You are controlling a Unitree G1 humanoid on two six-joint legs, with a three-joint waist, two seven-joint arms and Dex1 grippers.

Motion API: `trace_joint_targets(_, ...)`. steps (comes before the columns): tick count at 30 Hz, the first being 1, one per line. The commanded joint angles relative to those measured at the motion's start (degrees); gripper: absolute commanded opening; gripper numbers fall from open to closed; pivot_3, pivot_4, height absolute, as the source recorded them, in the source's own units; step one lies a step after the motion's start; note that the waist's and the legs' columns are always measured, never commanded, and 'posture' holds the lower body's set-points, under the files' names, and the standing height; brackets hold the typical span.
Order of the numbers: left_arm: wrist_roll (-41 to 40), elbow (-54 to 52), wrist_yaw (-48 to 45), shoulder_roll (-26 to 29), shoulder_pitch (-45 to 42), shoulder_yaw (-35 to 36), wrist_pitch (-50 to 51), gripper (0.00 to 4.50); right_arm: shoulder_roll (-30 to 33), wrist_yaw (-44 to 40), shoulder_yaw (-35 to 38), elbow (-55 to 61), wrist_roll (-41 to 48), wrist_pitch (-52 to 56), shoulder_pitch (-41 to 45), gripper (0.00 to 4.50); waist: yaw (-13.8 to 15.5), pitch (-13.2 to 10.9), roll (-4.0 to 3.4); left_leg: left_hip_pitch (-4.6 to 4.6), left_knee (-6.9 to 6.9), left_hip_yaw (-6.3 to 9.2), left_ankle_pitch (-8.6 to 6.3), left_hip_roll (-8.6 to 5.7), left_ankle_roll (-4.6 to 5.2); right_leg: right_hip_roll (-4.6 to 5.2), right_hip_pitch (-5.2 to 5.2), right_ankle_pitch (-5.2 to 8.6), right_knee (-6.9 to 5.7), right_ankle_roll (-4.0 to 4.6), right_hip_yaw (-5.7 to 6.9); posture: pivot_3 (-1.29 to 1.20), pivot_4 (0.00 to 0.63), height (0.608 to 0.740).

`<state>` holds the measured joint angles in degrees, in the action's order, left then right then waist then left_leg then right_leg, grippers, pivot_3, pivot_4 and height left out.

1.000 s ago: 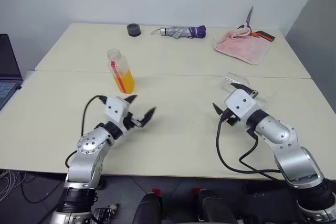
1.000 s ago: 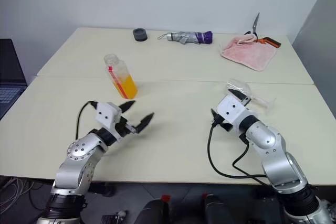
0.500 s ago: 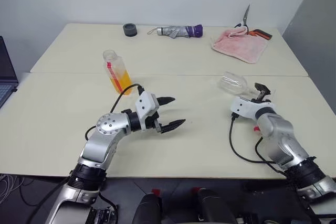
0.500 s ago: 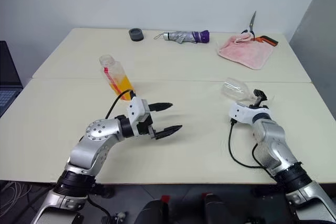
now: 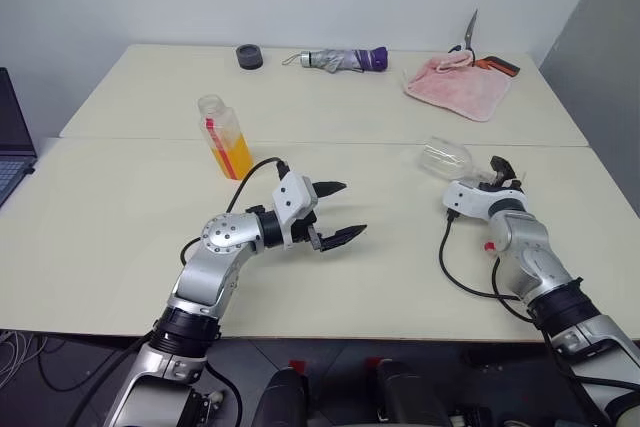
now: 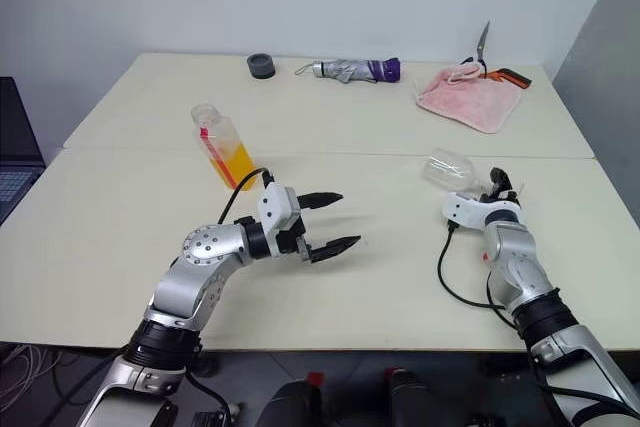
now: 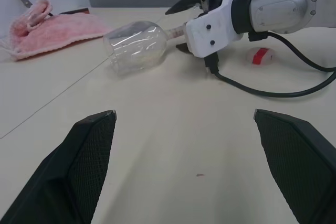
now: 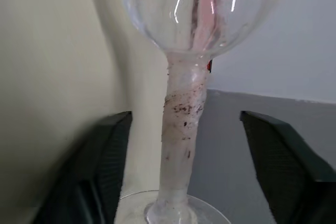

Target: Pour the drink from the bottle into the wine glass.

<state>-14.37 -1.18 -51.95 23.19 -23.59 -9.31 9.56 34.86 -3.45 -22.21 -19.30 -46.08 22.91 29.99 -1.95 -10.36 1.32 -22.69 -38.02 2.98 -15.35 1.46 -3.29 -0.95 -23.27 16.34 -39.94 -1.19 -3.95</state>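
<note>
In the head views, the bottle [image 5: 228,135] stands upright on the table [image 5: 120,217], left of centre, with the drink [image 5: 236,158] filling its lower part. The left gripper [image 5: 338,212] hovers near the middle of the table, just right of and nearer than the bottle, apart from it; its two black fingers are spread wide with nothing between them. At the right, the wine glass [image 5: 446,158] lies on its side, bowl pointing left and far, stem running toward the right gripper [image 6: 497,184]. Along the far edge lie a dark round cap-like object [image 5: 249,56], a folded umbrella [image 5: 340,59], a pink cloth [image 5: 456,85] and scissors [image 5: 470,42]. A laptop [image 5: 12,142] sits at the far left edge.

In the left wrist view, the left gripper's fingers [image 7: 86,156] stand far apart over bare table. Beyond them the wine glass lies tilted on its side, and the right gripper's black fingers reach on either side of the stem.

In the right wrist view, the stem of the wine glass [image 8: 181,124] runs between the right gripper's two fingers [image 8: 107,145], with a clear gap on each side, so the jaws are parted and touch nothing.
</note>
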Motion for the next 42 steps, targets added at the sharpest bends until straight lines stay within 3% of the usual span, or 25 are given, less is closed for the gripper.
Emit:
trace_joint_targets(1,0.5,-0.4,0.6,-0.5,-0.7,0.0,-1.1,4.50,-0.4,0.2,0.7,-1.0,-0.3,-0.6,0.6,2.20,0.0,0.0,0.00,0.00,0.00,0.00,0.00,0.00,0.00,0.00,0.00,0.00,0.00,0.00,0.00,0.00,0.150,0.740)
trace_joint_targets(7,0.7,-0.6,1.4,-1.0,-0.3,0.3,-0.7,4.50,-0.9,-0.5,1.1,-3.1,0.5,-1.9,2.2,0.13,-0.1,0.0,0.01,0.03,0.00,-0.02,0.00,0.01,0.00,-0.01,0.01,0.00,-0.01,0.00,-0.02,0.00,0.150,0.740)
trace_joint_targets(12,0.5,-1.1,3.0,-0.5,1.0,1.6,-0.2,4.50,-0.8,-1.5,3.1,0.6,1.4,-2.4,2.8,0.12,-0.2,0.0,0.00,0.06,0.00,-0.03,0.00,0.01,0.00,0.00,0.03,0.00,-0.02,0.00,-0.03,0.00,0.150,0.740)
trace_joint_targets(16,-0.4,-1.7,4.8,0.5,2.4,4.1,1.2,4.50,-6.0,-4.5,9.3,9.5,9.6,-0.6,2.4,0.12,-0.8,0.0,0.00,0.05,0.03,-0.04,0.00,0.05,0.00,-0.01,-0.01,0.00,-0.04,0.00,-0.04,0.00,0.150,0.740)
trace_joint_targets(22,-2.2,-4.1,5.9,2.5,4.2,7.7,4.0,4.50,-25.9,-9.0,20.7,10.9,34.5,-3.3,4.2,0.12,-1.3,0.0,-0.01,0.04,0.06,0.06,0.00,0.13,0.00,-0.01,-0.01,-0.01,-0.05,0.01,0.03,0.00,0.150,0.740)
trace_joint_targets(24,-3.1,-5.2,5.8,3.8,4.7,9.1,5.2,4.50,-31.9,-11.1,23.0,6.8,41.8,-5.2,6.2,0.12,-1.4,0.0,-0.03,0.03,0.06,0.07,0.00,0.15,0.00,0.00,-0.01,-0.01,-0.05,0.02,0.04,0.00,0.150,0.740)
trace_joint_targets(28,-5.2,-7.6,5.4,7.2,6.3,13.2,7.7,4.50,-38.9,-12.8,23.7,-7.5,47.1,-14.9,13.2,0.12,-1.4,0.0,-0.04,0.03,0.06,0.07,0.00,0.15,0.00,0.01,-0.02,-0.01,-0.07,0.02,0.06,0.00,0.150,0.740)
trace_joint_targets(36,-8.3,-10.2,4.6,11.0,7.9,16.4,11.4,4.50,-42.4,-15.9,23.2,-25.5,50.0,-26.2,17.7,0.12,-0.9,0.0,-0.05,-0.09,0.07,0.15,-0.01,0.12,0.01,0.25,-0.03,-0.01,0.01,0.02,0.15,0.00,0.150,0.740)
trace_joint_targets(42,-9.6,-10.3,3.5,12.9,8.7,16.8,12.4,4.50,-39.9,-19.8,19.7,-21.0,48.6,-27.5,9.4,0.12,-1.0,0.0,-0.05,-0.01,0.12,0.16,-0.01,0.17,0.01,0.14,-0.03,0.00,-0.02,0.02,0.15,0.00,0.150,0.740)
